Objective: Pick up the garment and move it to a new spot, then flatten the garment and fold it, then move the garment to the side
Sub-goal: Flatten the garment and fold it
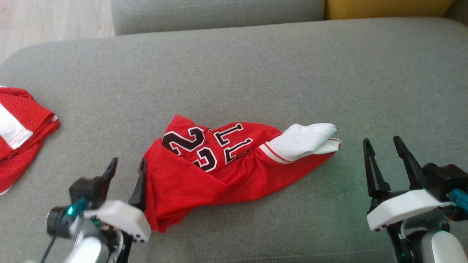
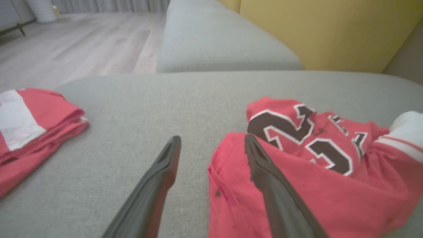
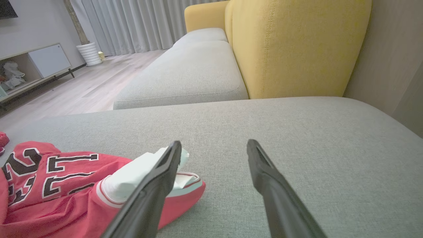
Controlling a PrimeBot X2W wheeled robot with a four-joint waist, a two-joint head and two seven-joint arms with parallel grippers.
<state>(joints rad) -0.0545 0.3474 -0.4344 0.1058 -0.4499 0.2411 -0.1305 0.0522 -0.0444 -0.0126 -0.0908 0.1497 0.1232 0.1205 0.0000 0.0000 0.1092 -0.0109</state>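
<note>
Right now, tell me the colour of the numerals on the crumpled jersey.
The numerals on the red jersey are black with white outlines, clearest in the head view.

Crumpled red garment [image 1: 204,182] on grey cushion [image 1: 256,73]

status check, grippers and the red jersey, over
Left gripper open, at jersey's left edge. Right gripper open, clear of it. Jersey crumpled, unfolded, on grey cushion. Second red garment far left, apart.

Your left gripper [image 1: 129,160] and right gripper [image 1: 381,139] look alike: two long, tapering black fingers [image 1: 371,171] set in a white housing [image 1: 402,206], with a black block [image 1: 444,179], a teal connector [image 1: 459,199] and a green light [image 1: 69,210] behind it.
</note>
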